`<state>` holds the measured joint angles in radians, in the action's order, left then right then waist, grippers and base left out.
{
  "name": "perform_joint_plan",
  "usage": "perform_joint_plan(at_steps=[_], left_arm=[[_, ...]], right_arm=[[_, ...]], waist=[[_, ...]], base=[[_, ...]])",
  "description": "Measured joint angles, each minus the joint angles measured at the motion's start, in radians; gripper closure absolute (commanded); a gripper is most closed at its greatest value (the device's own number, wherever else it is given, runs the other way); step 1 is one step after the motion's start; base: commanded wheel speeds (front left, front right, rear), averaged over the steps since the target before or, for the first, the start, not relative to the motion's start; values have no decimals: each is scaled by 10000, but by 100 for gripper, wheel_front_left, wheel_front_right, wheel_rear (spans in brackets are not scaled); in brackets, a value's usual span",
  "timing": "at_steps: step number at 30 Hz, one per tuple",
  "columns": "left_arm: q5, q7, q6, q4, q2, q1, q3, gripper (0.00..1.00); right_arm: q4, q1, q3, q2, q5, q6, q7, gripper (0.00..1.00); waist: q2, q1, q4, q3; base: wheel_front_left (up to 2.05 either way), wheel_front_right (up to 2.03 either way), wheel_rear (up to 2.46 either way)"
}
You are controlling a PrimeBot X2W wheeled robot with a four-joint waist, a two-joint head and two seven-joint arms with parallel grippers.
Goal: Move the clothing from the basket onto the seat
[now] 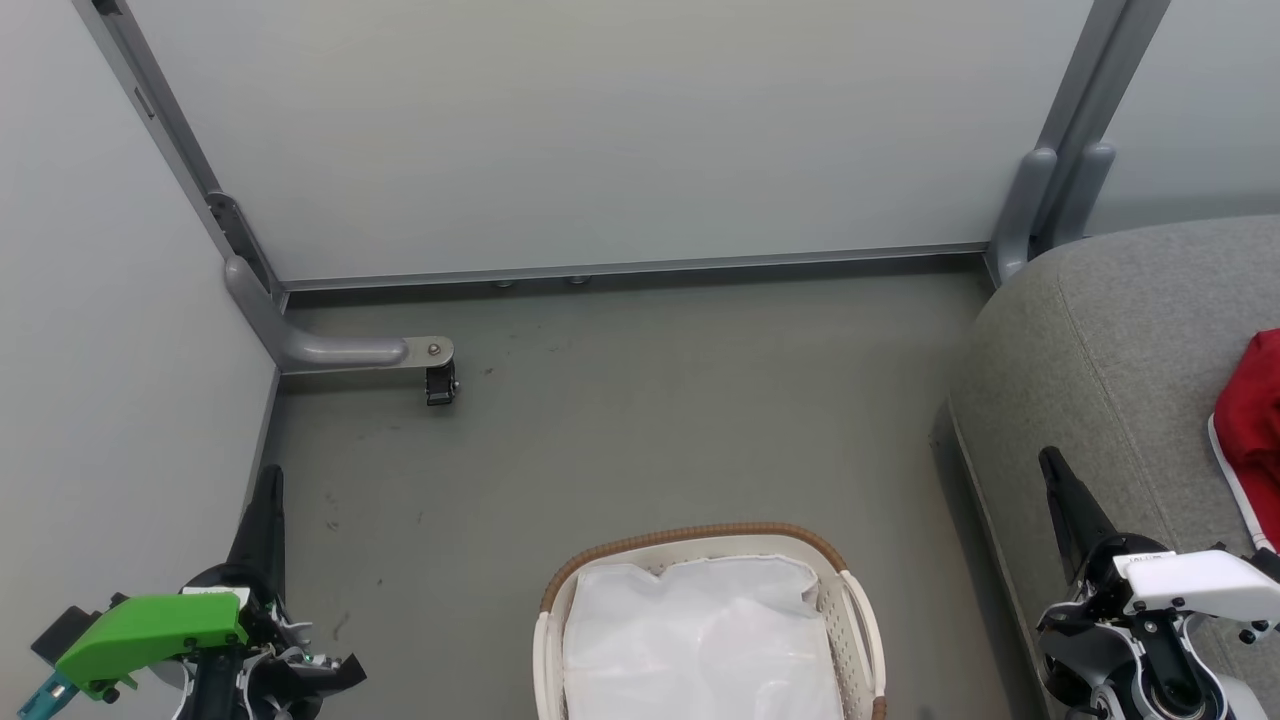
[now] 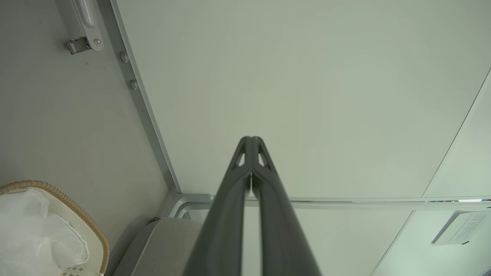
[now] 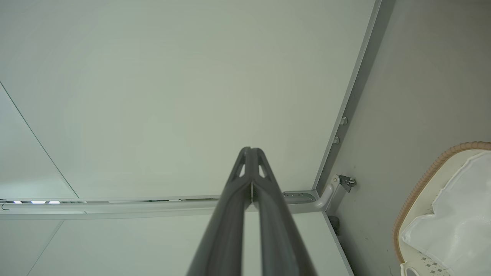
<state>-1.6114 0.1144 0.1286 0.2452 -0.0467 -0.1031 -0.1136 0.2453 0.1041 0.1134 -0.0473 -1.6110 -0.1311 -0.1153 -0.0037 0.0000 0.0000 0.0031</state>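
The clothing (image 1: 1252, 420) lies on the seat (image 1: 1100, 330), right of the basket (image 1: 690, 535). The left gripper (image 2: 251, 141) and right gripper (image 3: 251, 151) flank the basket, jaws pressed together, empty.

The clothing (image 1: 1250, 420) was bright red with white edge trim. The seat (image 1: 1100, 320) was grey. The basket (image 1: 860, 620) was cream-white with a brown woven rim, its liner (image 1: 700, 640) white. The floor (image 1: 650, 420) was grey-green. The left end effector (image 1: 270, 480) and right end effector (image 1: 1050, 462) were dark.

The clothing (image 1: 1252, 425) (red) runs off the right edge, the basket (image 1: 700, 536) off the bottom.
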Motion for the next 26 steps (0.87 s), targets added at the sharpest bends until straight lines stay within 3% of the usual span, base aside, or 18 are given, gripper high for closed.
perform_joint_plan(at_steps=[26], left_arm=[[0, 0, 0, 0, 0, 0, 0, 100]], right_arm=[[0, 0, 0, 0, 0, 0, 0, 100]], waist=[[0, 0, 0, 0]], base=[[0, 0, 0]])
